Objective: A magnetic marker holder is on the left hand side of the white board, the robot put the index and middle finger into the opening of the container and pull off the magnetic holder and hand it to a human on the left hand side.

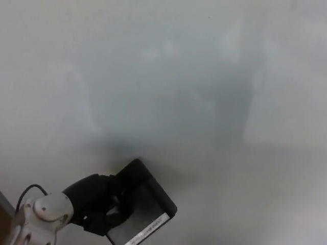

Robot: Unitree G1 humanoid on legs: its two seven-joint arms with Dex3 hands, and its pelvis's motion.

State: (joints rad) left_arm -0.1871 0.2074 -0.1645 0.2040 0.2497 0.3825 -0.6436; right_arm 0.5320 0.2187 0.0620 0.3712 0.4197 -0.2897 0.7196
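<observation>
Head view: my left hand (94,206) sits low at the picture's left, its black fingers hooked into the opening of the magnetic marker holder (143,206) and closed on its near wall. The holder is tilted, one corner pointing up, at the bottom of the whiteboard (179,76); I cannot tell whether its back is touching the board or has come free. The right hand is out of sight, and I see no person.

My worry is the grip. I have only a hook on one wall, so if the magnet snaps the holder back toward the board, or I swing left too fast, it could twist off my fingers and fall. Its open mouth is also tilted, so anything inside could spill.
</observation>
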